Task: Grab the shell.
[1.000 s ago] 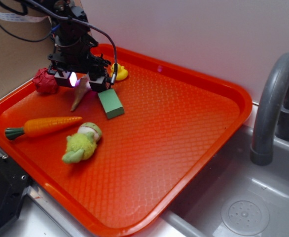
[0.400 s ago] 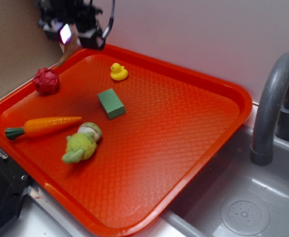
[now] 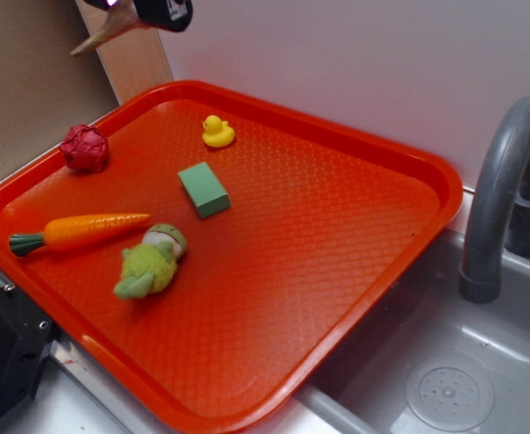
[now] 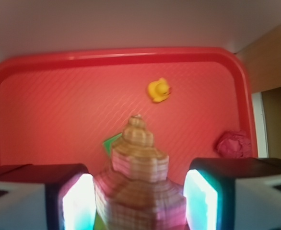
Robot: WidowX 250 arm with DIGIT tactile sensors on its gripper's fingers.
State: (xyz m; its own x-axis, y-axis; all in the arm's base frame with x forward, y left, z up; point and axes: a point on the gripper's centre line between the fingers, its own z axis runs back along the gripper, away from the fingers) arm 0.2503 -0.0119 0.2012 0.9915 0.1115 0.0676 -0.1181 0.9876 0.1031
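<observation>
An orange tray sits beside a sink. High above its far left corner, the gripper clenches the shell. The grab looks done; next is only holding firm.

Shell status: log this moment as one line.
gripper: shut on tan spiral shell | shell: held above orange tray

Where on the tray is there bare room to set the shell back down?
The tray's whole right half is bare, from the green block to its right rim. The left side is crowded: red ball, carrot, green plush, yellow duck.
</observation>
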